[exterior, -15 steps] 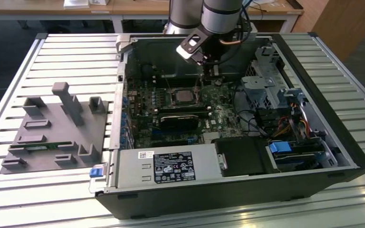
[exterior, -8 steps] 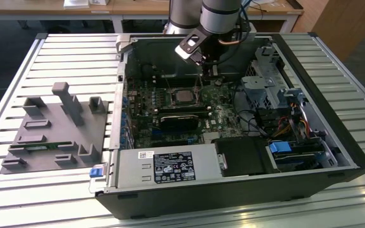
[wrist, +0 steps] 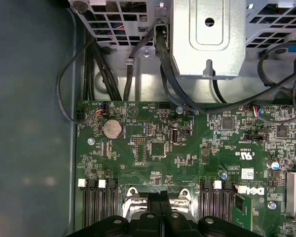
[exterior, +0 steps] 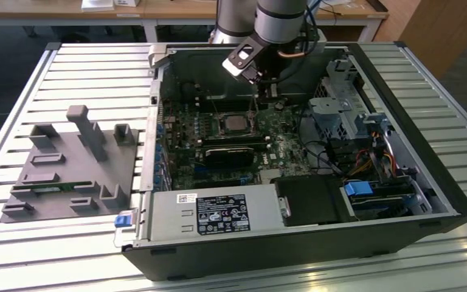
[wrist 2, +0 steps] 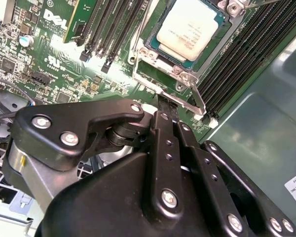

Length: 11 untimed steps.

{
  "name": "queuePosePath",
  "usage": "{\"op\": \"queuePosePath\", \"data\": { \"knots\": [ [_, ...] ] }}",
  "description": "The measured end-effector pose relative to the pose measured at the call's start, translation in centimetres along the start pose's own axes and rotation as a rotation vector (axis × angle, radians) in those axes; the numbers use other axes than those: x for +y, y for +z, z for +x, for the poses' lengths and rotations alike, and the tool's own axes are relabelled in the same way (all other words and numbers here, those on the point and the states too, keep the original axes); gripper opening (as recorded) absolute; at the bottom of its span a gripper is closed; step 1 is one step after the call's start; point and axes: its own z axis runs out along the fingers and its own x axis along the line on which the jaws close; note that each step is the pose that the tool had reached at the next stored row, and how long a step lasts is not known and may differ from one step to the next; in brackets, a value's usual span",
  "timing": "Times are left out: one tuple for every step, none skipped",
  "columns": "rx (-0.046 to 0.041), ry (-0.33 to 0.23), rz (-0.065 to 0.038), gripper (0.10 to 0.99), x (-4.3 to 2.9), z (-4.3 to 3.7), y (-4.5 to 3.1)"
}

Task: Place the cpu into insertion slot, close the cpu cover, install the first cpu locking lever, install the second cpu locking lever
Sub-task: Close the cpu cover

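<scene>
Exterior view: high, off bench point(exterior: 22, 79) edge, facing down at a slant across open case point(exterior: 298, 255); mid range, whole case in frame.
First wrist view: past end effector point(wrist: 160, 196), facing square onto board point(wrist: 187, 148); near.
Second wrist view: behind end effector, oblique to board; nearest.
Shared: all three see board; both wrist views share memory slots point(wrist 2: 113, 29).

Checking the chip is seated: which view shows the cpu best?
The second wrist view: the cpu sits close, silver top facing the camera. The exterior view shows it small; the first wrist view catches the socket's metal edge.
</scene>
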Motion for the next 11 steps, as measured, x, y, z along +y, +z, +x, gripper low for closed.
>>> {"op": "queuePosePath", "data": {
  "knots": [
    [0.0001, 0.0, 0.0, 0.106, -0.03, 0.0, 0.01],
    [0.0001, 0.0, 0.0, 0.106, -0.07, 0.0, 0.01],
    [0.0001, 0.0, 0.0, 0.106, -0.1, 0.0, 0.01],
    [0.0, 0.0, 0.0, 0.106, -0.14, 0.0, 0.01],
    [0.0001, 0.0, 0.0, 0.106, -0.17, 0.0, 0.02],
    [0.0001, 0.0, 0.0, 0.106, -0.2, 0.0, 0.02],
    [0.0001, 0.0, 0.0, 0.106, -0.23, 0.0, 0.02],
    [0.0, 0.0, 0.0, 0.106, -0.26, 0.0, 0.02],
    [0.0, 0.0, 0.0, 0.106, -0.29, 0.0, 0.02],
    [0.0001, 0.0, 0.0, 0.106, -0.33, 0.0, 0.03],
    [0.0001, 0.0, 0.0, 0.106, -0.36, 0.0, 0.03]
  ]
}}
